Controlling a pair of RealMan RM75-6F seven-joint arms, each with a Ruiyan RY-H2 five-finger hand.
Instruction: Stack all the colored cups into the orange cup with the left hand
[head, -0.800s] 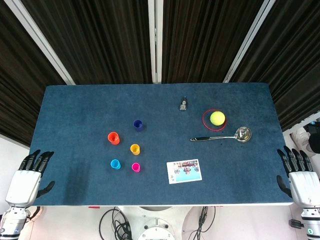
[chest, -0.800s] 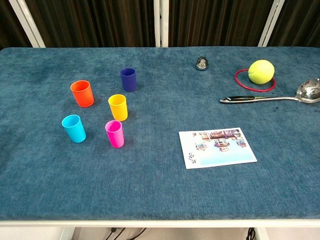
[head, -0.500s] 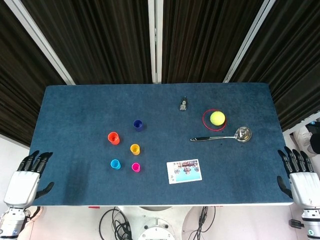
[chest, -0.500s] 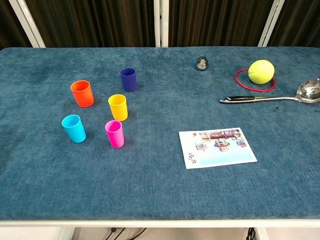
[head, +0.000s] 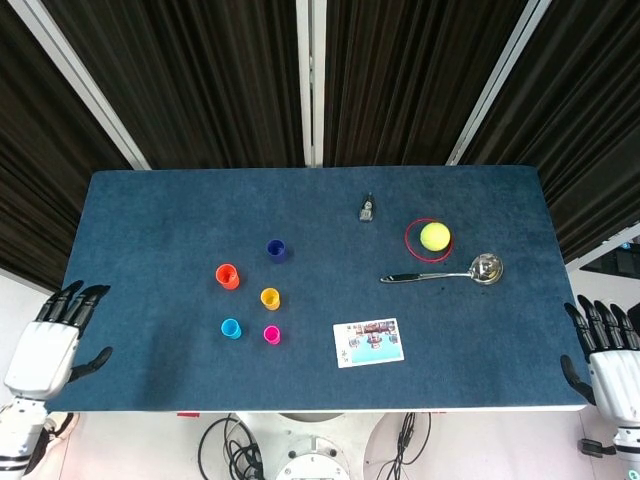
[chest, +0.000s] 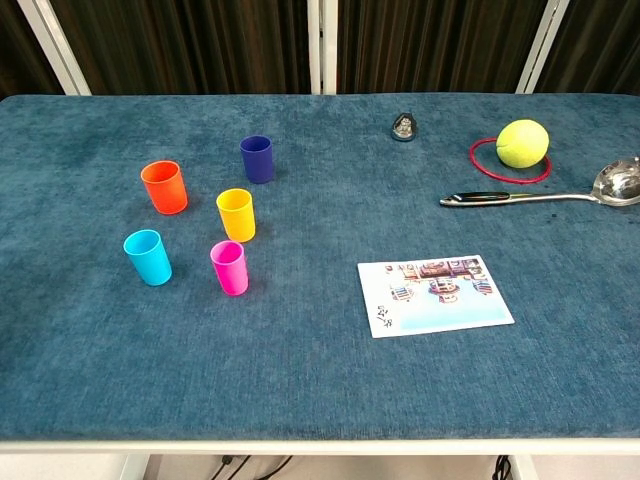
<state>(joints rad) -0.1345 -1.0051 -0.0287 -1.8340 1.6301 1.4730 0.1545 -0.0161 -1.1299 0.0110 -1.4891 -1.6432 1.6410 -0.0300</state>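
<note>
Off the surface's (head: 150, 210) near left corner, your left robot hand (head: 45, 345) hovers with fingers spread, holding nothing. Well to its right the orange cup (head: 228, 276) stands upright, blue cup (head: 231, 328) and yellow cup (head: 270, 298) nearby. Your right robot hand (head: 608, 365) is likewise spread and holds nothing.

Bare desk (chest: 90, 340) lay between the left hand (head: 45, 350) and the cups. Blue cup (chest: 148, 257) and pink cup (chest: 229, 267) fronted the orange cup (chest: 164, 187); gaps between them looked narrow, possibly too tight for fingers.
</note>
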